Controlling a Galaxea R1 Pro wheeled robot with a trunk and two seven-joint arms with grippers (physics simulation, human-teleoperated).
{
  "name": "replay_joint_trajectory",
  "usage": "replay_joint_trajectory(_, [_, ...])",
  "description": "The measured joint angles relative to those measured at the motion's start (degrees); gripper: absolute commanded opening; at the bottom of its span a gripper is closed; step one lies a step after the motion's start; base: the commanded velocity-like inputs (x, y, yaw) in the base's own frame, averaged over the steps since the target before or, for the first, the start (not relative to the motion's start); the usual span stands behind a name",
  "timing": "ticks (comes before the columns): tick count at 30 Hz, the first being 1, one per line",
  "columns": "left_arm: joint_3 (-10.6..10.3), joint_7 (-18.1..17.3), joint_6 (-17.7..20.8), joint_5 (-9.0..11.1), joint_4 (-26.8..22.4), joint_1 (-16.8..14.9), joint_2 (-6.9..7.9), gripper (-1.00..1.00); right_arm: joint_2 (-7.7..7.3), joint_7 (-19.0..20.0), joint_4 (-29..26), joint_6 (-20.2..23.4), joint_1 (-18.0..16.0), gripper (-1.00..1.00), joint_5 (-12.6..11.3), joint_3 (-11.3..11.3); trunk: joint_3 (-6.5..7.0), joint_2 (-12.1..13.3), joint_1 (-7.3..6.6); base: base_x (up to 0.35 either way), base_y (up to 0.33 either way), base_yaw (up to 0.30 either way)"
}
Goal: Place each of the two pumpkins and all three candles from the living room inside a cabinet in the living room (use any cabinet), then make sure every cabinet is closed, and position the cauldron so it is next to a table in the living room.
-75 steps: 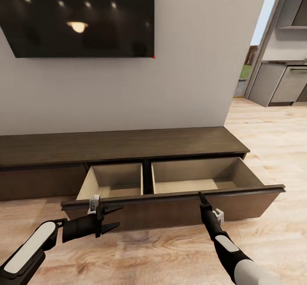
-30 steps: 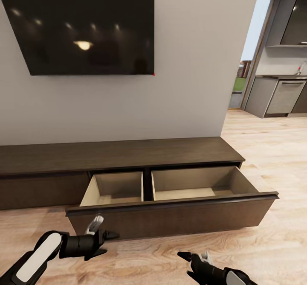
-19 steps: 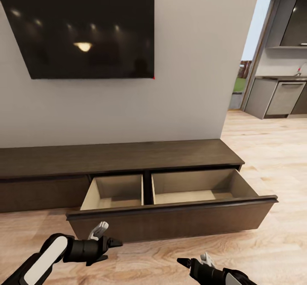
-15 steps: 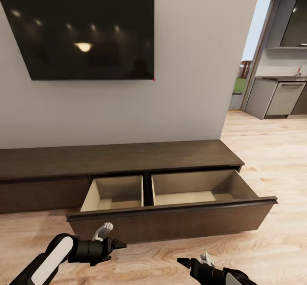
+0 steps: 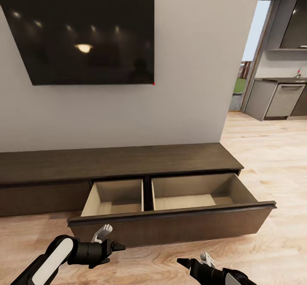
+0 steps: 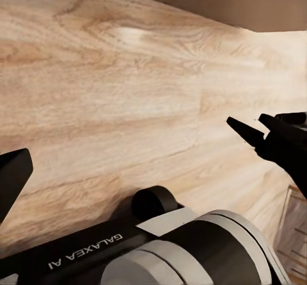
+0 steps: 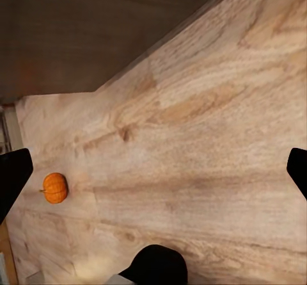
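The long dark-brown cabinet (image 5: 128, 159) runs along the wall, and its wide drawer (image 5: 170, 224) is pulled out, showing two bare beige compartments. One small orange pumpkin (image 7: 55, 187) lies on the wood floor near the cabinet's dark front (image 7: 96, 29). My left gripper (image 5: 115, 252) hovers low over the floor before the drawer's left end, open and holding nothing; one finger (image 6: 11, 177) shows in the left wrist view. My right gripper (image 5: 184, 263) (image 7: 153, 173) hangs low in front of the drawer, open and holding nothing. The candles and the cauldron are out of view.
A large black TV (image 5: 85, 37) hangs on the grey wall above the cabinet. To the right, a doorway opens onto a kitchen with grey units (image 5: 283, 101). Wood floor (image 5: 277, 165) stretches right of the cabinet and in front of the drawer.
Both grippers have come away from the drawer's front edge and dropped low. The view has drawn back and tilted up. The drawer stays open. In the last half second little has moved.
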Motion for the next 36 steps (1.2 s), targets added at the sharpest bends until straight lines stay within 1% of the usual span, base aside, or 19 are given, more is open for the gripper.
replay_joint_trajectory(6, [0.05, 0.01, -0.11, -0.09, 0.73, 0.0, 0.01, 1.0, 0.1, -0.23, 0.0, -0.06, 0.0, 1.0, 0.01, 0.02, 1.08, 2.41, -1.32, 0.0, 0.0, 0.0])
replay_joint_trajectory(10, [0.1, 0.01, -0.13, -0.87, 1.61, 0.0, -0.03, 1.0, 0.11, -0.3, 0.0, -0.71, 0.0, 1.0, -0.04, 0.07, 1.8, 4.01, -2.2, 0.0, 0.0, 0.0])
replay_joint_trajectory(13, [0.11, -0.01, -0.13, -1.08, 1.89, 0.0, -0.04, 1.0, 0.09, -0.31, 0.01, -1.48, 0.0, 1.0, -0.13, 0.04, 2.33, 5.21, -2.86, 0.0, 0.0, 0.0])
replay_joint_trajectory(36, [0.2, -0.06, -0.13, -1.2, 2.03, 0.0, 0.03, 1.0, 0.02, -0.32, 0.08, -2.03, 0.0, 1.0, -0.16, 0.02, 6.46, 14.44, -7.91, -0.032, 0.0, -0.004])
